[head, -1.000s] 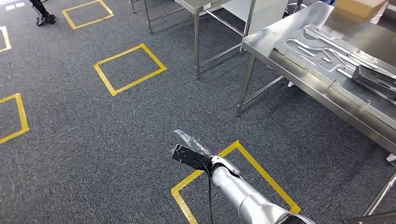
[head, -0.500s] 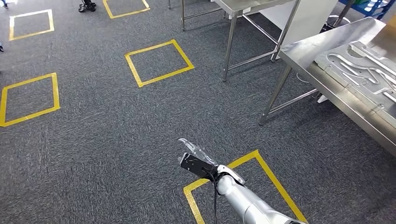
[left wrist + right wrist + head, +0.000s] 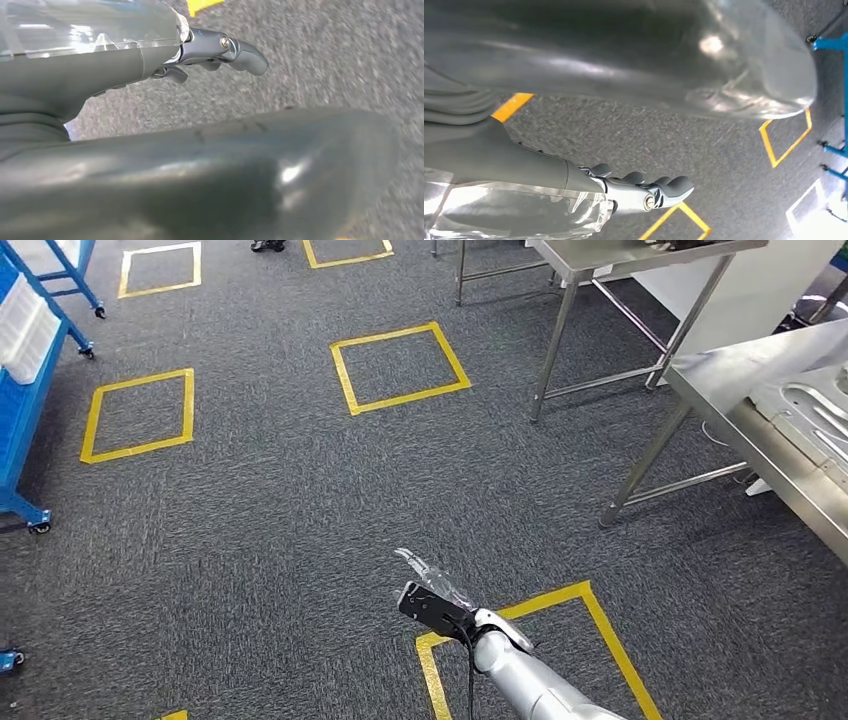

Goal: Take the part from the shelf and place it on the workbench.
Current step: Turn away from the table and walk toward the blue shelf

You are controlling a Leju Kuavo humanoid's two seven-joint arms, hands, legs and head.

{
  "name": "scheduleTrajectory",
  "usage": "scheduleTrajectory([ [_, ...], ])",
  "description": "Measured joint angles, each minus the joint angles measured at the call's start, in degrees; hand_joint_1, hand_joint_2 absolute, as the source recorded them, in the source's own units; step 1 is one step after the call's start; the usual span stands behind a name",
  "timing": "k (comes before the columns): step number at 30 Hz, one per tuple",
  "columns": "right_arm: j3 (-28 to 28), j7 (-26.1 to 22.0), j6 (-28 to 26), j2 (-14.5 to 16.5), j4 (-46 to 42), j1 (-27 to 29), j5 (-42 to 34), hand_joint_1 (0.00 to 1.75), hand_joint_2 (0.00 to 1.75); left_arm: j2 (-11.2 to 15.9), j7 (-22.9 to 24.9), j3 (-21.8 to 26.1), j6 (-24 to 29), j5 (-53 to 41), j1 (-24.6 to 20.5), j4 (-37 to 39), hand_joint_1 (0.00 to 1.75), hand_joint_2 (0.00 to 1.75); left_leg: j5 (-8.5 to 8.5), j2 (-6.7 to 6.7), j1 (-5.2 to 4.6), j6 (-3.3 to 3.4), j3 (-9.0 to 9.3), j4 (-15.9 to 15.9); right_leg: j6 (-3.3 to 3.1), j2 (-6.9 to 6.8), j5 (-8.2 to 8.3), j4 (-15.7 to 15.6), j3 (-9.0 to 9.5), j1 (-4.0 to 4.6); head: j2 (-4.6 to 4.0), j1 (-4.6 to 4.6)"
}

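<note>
Camera has swung left, bringing a blue shelf (image 3: 25, 390) into view; right hand (image 3: 432, 590) empty, fingers (image 3: 659, 190) loosely extended

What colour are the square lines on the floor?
Yellow squares on the dark grey carpet, clearest in the head view.

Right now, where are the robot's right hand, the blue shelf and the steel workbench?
right hand (image 3: 432, 592): head view, on its middle.
blue shelf (image 3: 22, 410): head view, on its blue frame.
steel workbench (image 3: 745, 400): head view, on bare top.
</note>
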Motion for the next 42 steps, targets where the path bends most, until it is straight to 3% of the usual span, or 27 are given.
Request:
scheduleTrajectory([
  [1,0.03,0.19,-0.25,-0.05,-0.49,0.36,0.23,0.00,0.00,0.24,0.89,-0.01,0.39,-0.03,-0.08,0.01,0.00,0.00,0.17,0.48,-0.21,0.35,0.67,-1.38,0.29,-0.43,-0.16,0.08,0.08,0.18,0.01,0.02],
  [3,0.21,0.90,-0.70,-0.22,-1.84,1.57,0.44,0.00,0.00,0.76,3.05,-0.12,1.34,-0.22,-0.04,0.04,0.00,0.00,0.11,-0.61,-0.39,1.13,0.61,-1.68,0.86,-1.42,-0.37,0.07,0.33,0.26,0.01,0.03],
  [4,0.34,1.31,-0.89,-0.36,-2.66,2.37,0.42,0.00,0.00,1.00,4.08,-0.23,1.75,-0.34,0.10,0.06,0.00,0.00,0.19,-1.21,-0.33,1.47,0.64,-1.80,1.22,-1.18,-0.67,0.27,0.44,0.10,0.01,0.04],
  [6,0.58,1.82,-1.22,-0.77,-4.30,4.01,0.29,0.00,0.00,1.35,5.53,-0.46,2.39,-0.49,0.23,0.08,0.00,0.00,0.48,-2.39,-0.11,2.17,0.70,-2.08,1.83,1.39,-2.82,2.97,-0.55,-0.26,0.01,0.03],
  [8,0.71,2.13,-1.42,-1.53,-5.65,5.66,0.03,0.00,0.00,1.53,6.28,-0.57,2.83,-0.44,0.10,0.09,0.00,0.00,0.65,-3.71,-0.07,2.58,0.56,-2.12,2.02,4.47,-6.76,10.23,-3.95,-0.42,0.01,0.04],
  [10,0.74,2.28,-1.41,-2.37,-6.71,7.39,-0.50,0.00,0.00,1.65,6.30,-0.53,2.91,-0.10,0.04,0.10,0.00,0.00,0.73,-5.43,-0.16,2.74,0.42,-2.07,1.97,5.33,-8.78,16.66,-7.22,-0.42,0.01,0.04],
  [11,0.78,2.21,-1.34,-2.63,-7.26,8.10,-0.84,0.00,0.00,1.68,5.91,-0.37,2.65,0.12,0.12,0.10,0.00,0.00,0.74,-6.31,-0.19,2.74,0.39,-2.01,1.85,5.49,-8.04,16.94,-7.55,-0.42,0.01,0.04],
  [12,0.85,2.07,-1.27,-2.73,-7.80,8.59,-1.15,0.00,0.00,1.70,5.35,-0.10,2.25,0.31,0.19,0.10,0.00,0.00,0.74,-7.11,-0.20,2.72,0.40,-1.93,1.66,5.71,-6.30,14.90,-6.76,-0.42,0.01,0.04],
  [13,0.96,1.89,-1.21,-2.76,-8.38,8.88,-1.42,0.00,0.00,1.69,4.67,0.28,1.76,0.43,0.23,0.10,0.00,0.00,0.73,-7.87,-0.20,2.66,0.40,-1.83,1.40,6.43,-3.98,11.11,-5.10,-0.42,0.01,0.04],
  [15,1.27,1.62,-1.10,-2.71,-9.32,9.08,-1.67,0.00,0.00,1.60,3.45,1.15,0.92,0.52,0.09,0.09,0.00,0.00,0.74,-9.25,-0.22,2.26,0.19,-1.60,0.87,9.33,-0.81,3.75,-1.90,-0.46,0.01,0.04],
  [17,1.74,1.55,-0.86,-2.63,-10.03,9.32,-1.66,0.00,0.00,1.55,2.45,2.16,0.47,0.54,0.04,0.10,0.00,0.00,0.87,-10.48,-0.09,1.49,-0.22,-1.54,0.54,10.74,-0.15,1.02,-0.82,-0.27,0.00,0.03],
  [19,2.33,1.45,-0.35,-2.33,-10.47,9.51,-1.60,0.00,0.00,1.65,1.70,3.29,0.28,0.55,0.31,0.11,0.00,0.00,1.02,-11.20,0.15,0.70,-0.51,-1.62,0.05,9.35,0.13,0.64,-0.66,-0.19,0.00,0.03],
  [21,2.93,1.00,0.45,-1.71,-10.65,9.29,-1.74,0.00,0.00,1.78,1.14,4.44,0.14,0.55,0.64,0.16,0.00,0.00,-0.24,-8.81,0.02,0.26,-1.51,0.40,-0.70,7.90,0.43,0.03,-0.34,-0.37,0.01,0.02],
  [23,3.45,0.16,1.32,-1.27,-10.57,8.99,-2.02,0.00,0.00,1.91,0.84,5.67,-0.08,0.54,0.76,0.23,0.00,0.00,-3.67,-5.27,-0.14,0.05,-4.43,6.69,-1.19,6.22,0.45,-0.23,-0.15,-0.25,0.01,0.00],
  [25,3.68,-0.80,1.82,-1.16,-10.31,8.90,-2.51,0.00,0.00,1.97,0.96,6.62,-0.23,0.48,1.02,0.26,0.00,0.00,-6.32,-4.04,-0.05,-0.18,-7.43,13.15,-1.38,4.31,0.30,-0.18,-0.14,0.00,0.01,-0.01],
  [26,3.70,-1.21,1.93,-1.08,-10.19,8.90,-2.79,0.00,0.00,1.95,1.21,6.88,-0.24,0.40,1.32,0.30,0.00,0.00,-6.23,-3.80,0.01,-0.26,-7.65,13.94,-1.39,3.42,0.20,-0.15,-0.13,0.07,0.01,-0.02],
  [27,3.70,-1.51,2.01,-0.96,-10.12,8.89,-3.07,0.00,0.00,1.90,1.58,7.04,-0.16,0.28,1.70,0.36,0.00,0.00,-5.14,-3.51,0.06,-0.27,-6.66,12.45,-1.34,2.61,0.10,-0.11,-0.10,0.10,0.01,-0.02],
  [29,3.72,-1.77,2.11,-0.61,-10.24,8.90,-3.37,0.00,0.00,1.69,2.64,7.23,0.20,0.07,2.27,0.58,0.00,0.00,-1.96,-1.71,-0.04,-0.05,-2.23,4.72,-1.02,1.24,-0.19,-0.01,0.12,0.20,0.01,-0.01],
  [31,3.72,-1.73,2.14,-0.44,-10.59,8.98,-3.47,0.00,0.00,1.42,3.74,7.33,0.63,-0.02,2.44,0.79,0.00,0.00,-0.36,-0.18,-0.43,0.57,0.91,-0.97,-0.51,0.13,-0.49,0.11,0.32,0.46,0.00,0.00],
  [32,3.72,-1.68,2.14,-0.41,-10.78,9.06,-3.50,0.00,0.00,1.27,4.13,7.34,0.78,-0.03,2.51,0.88,0.00,0.00,-0.35,-0.04,-0.65,0.89,1.26,-1.82,-0.26,-0.37,-0.59,0.12,0.40,0.56,0.00,0.00],
  [34,3.76,-1.59,2.14,-0.35,-11.12,9.26,-3.53,0.00,0.00,0.99,4.52,7.34,0.91,-0.04,2.79,1.08,0.00,0.00,-0.09,-1.31,-0.67,1.48,1.17,-1.93,0.27,-1.18,-0.76,0.12,0.58,0.56,0.00,-0.01],
  [35,3.79,-1.56,2.14,-0.32,-11.28,9.33,-3.53,0.00,0.00,0.84,4.59,7.34,0.96,-0.04,2.93,1.16,0.00,0.00,0.05,-1.86,-0.56,1.77,1.21,-2.10,0.58,-0.67,-1.21,0.54,0.52,0.44,0.00,0.01],
  [37,3.83,-1.54,2.14,-0.27,-11.57,9.42,-3.54,0.00,0.00,0.60,4.68,7.34,1.06,-0.04,3.02,1.28,0.00,0.00,0.36,-2.85,-0.30,2.38,1.32,-2.41,1.07,2.04,-3.75,4.25,-0.98,0.15,0.00,0.01],
  [38,3.84,-1.52,2.14,-0.35,-11.66,9.54,-3.55,0.00,0.00,0.50,4.72,7.35,1.10,-0.04,2.97,1.36,0.00,0.00,0.43,-3.41,-0.33,2.57,1.24,-2.41,1.18,3.68,-5.68,7.87,-2.63,0.01,0.00,0.01],
  [40,3.85,-1.44,2.15,-0.63,-11.70,10.05,-3.69,0.00,0.00,0.44,4.76,7.37,1.35,-0.03,2.87,1.49,0.00,0.00,0.51,-4.83,-0.42,2.79,1.09,-2.38,1.24,5.09,-8.42,15.11,-6.25,-0.05,0.00,0.01],
  [41,3.85,-1.37,2.15,-0.80,-11.76,10.40,-3.84,0.00,0.00,0.40,4.49,7.50,1.67,0.02,2.89,1.52,0.00,0.00,0.53,-5.63,-0.45,2.81,1.05,-2.34,1.21,5.30,-8.35,16.61,-7.14,-0.05,0.01,0.01],
  [42,3.85,-1.31,2.15,-0.92,-11.91,10.74,-4.03,0.00,0.00,0.33,3.84,7.77,2.14,0.09,2.95,1.53,0.00,0.00,0.53,-6.42,-0.46,2.80,1.05,-2.27,1.11,5.47,-7.11,15.77,-6.90,-0.06,0.01,0.01],
])
